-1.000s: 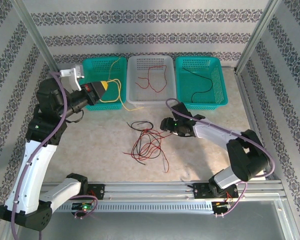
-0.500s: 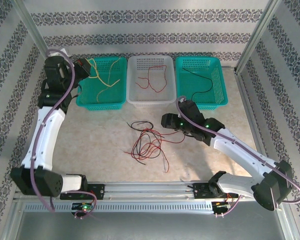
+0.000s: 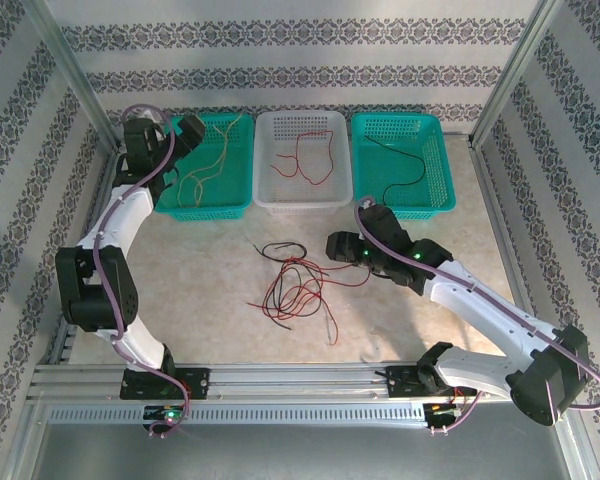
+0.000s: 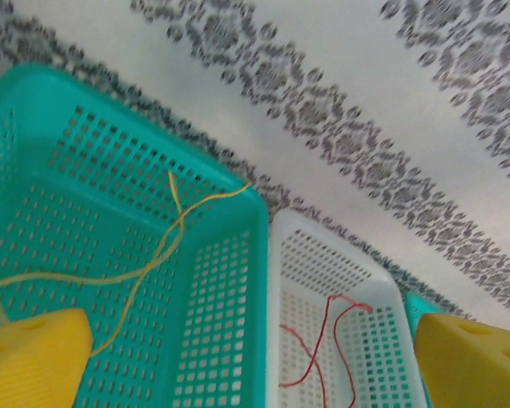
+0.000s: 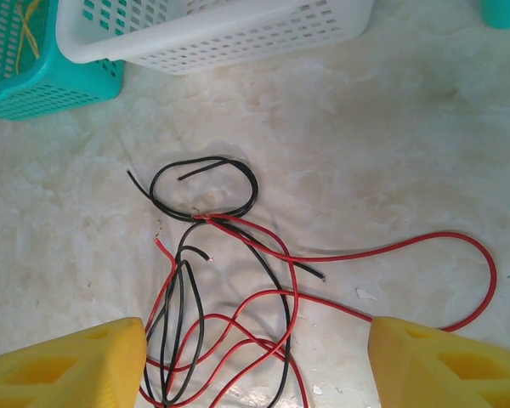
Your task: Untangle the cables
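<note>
A pale, marbled table (image 3: 210,270) carries three perforated plastic baskets in a row along its far edge: a teal basket on the left (image 3: 205,208), a white basket in the middle (image 3: 300,200) and a second teal basket on the right (image 3: 405,208). The left gripper (image 3: 185,130) hovers over the left teal basket, its yellow-padded jaws spread wide and empty. The right gripper (image 3: 335,245) hangs low over the table, jaws well apart, gripping nothing. Just beside it lies a tangle of thin red and black cables (image 3: 295,285), glossy loops crossing one another, one long red strand (image 5: 425,246) curling away. Thin yellow cables (image 4: 166,246) lie in the left basket, a red cable (image 3: 305,160) in the white one, and a black cable (image 3: 405,170) in the right one.
</note>
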You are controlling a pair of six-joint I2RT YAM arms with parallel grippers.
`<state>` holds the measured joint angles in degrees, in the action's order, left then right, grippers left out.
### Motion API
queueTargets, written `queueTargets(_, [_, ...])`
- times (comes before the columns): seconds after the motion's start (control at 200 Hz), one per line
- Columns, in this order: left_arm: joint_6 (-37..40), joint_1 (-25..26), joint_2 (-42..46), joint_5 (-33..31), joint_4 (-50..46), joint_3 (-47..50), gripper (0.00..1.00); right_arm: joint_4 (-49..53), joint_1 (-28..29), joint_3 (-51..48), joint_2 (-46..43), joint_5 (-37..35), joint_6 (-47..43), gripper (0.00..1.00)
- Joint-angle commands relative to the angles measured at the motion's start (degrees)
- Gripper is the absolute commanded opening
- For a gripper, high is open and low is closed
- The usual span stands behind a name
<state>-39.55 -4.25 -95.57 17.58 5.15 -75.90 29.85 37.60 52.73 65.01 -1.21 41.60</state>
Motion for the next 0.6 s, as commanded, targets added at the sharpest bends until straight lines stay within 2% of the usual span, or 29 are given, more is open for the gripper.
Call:
queueTargets(0.0, [0.7,-0.2,4.7,1.6,0.2,1.0,0.99,0.1,1.1,1.4,1.7,-1.7,-0.1,0.70])
queueTargets(0.09, [1.4,-0.2,10.3,1.2,-3.3,5.3,0.98,-0.4,1.9,1.9,3.3,-1.8,0.0,0.70])
queueTargets(0.205, [-1.8,0.9,19.7,3.4,-2.7,15.6,0.90,-1.2,2.6,3.1,4.7,-2.3,-0.2,0.70])
queueTargets(0.335, [-0.6,7.1,28.5,7.3,-9.1,22.7,0.77,-1.6,2.4,5.2,7.4,-2.9,-1.1,0.70])
queueTargets(0.465, [5.8,14.5,39.0,5.5,-19.2,27.2,0.73,-1.1,2.6,8.1,9.4,-3.9,-1.3,0.68])
queueTargets(0.595, [10.3,18.2,47.6,3.6,-29.9,29.9,0.73,-1.3,2.7,9.4,10.4,-4.0,-0.6,0.69])
